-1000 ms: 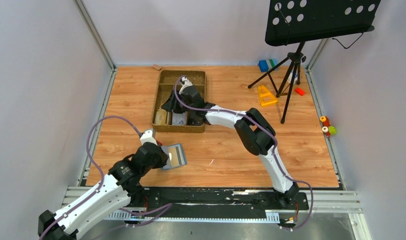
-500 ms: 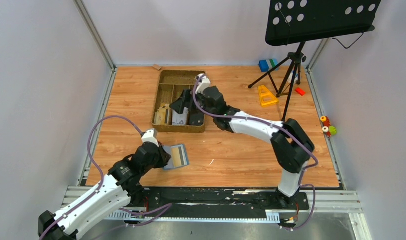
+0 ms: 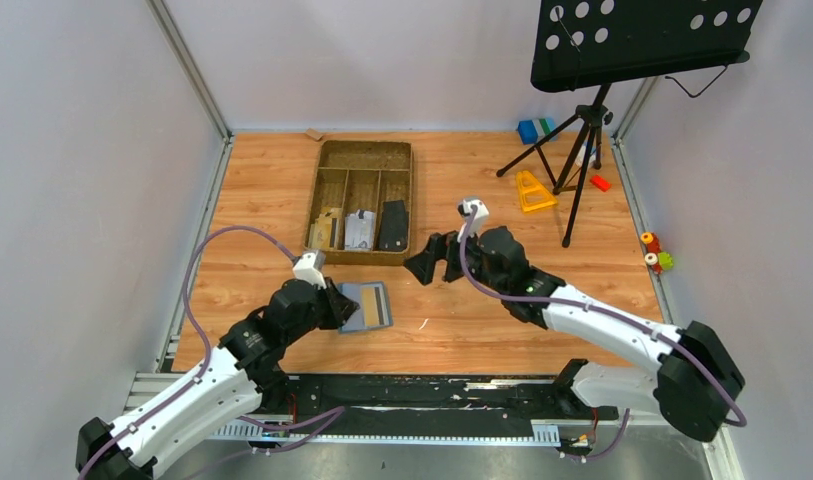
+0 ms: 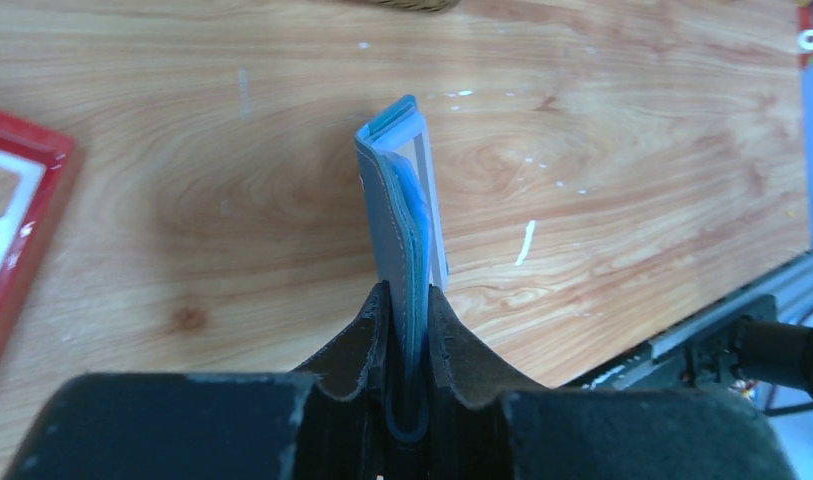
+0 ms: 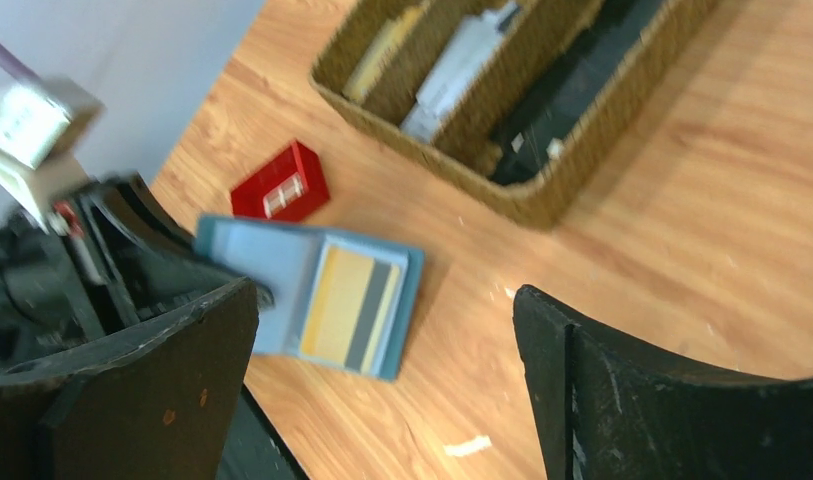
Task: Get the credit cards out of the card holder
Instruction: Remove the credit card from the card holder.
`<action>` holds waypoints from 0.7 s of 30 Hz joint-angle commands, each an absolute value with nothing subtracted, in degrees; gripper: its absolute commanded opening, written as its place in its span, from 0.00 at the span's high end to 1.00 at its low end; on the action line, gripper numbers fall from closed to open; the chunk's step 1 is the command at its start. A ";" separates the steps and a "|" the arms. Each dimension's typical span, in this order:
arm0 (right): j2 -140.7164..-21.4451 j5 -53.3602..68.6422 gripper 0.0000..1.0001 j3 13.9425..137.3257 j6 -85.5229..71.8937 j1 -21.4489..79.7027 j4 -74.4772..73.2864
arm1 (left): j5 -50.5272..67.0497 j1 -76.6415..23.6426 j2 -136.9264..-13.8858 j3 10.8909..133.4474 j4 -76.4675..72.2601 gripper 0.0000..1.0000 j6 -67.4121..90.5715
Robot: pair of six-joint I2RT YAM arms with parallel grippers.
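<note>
Watching from overhead, I see my right claw (image 3: 432,258) has swung back out of the brown woven divided tray (image 3: 360,258). It now hangs spread and empty over the wooden tabletop (image 3: 482,160), near the slate-blue folding card holder (image 3: 354,312). My left claw (image 3: 339,304) has brought that holder slightly toward it. A flat grey card (image 3: 359,230) lies in the tray, so I judge one drop-off done and another pull due.

On the left wrist camera, the claw is pinching the holder, seen edge-on, with a red block with white grid (image 4: 12,220) beside it.

On the right wrist camera, blurred, the spread fingers frame the open holder. A tan card with a dark stripe (image 5: 354,300) sits in its pocket, not yet taken.
</note>
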State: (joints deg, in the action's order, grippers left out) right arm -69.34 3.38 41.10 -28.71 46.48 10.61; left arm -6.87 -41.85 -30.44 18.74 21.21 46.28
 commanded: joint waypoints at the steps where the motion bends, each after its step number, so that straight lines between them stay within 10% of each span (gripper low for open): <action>1: -62.23 3.71 0.02 34.70 -26.49 46.62 8.03 | 0.74 -41.59 -31.53 17.99 9.32 1.00 45.07; 21: -39.99 11.46 0.05 19.25 -32.56 46.41 8.70 | 14.33 -42.01 -41.30 13.93 -23.51 1.00 52.50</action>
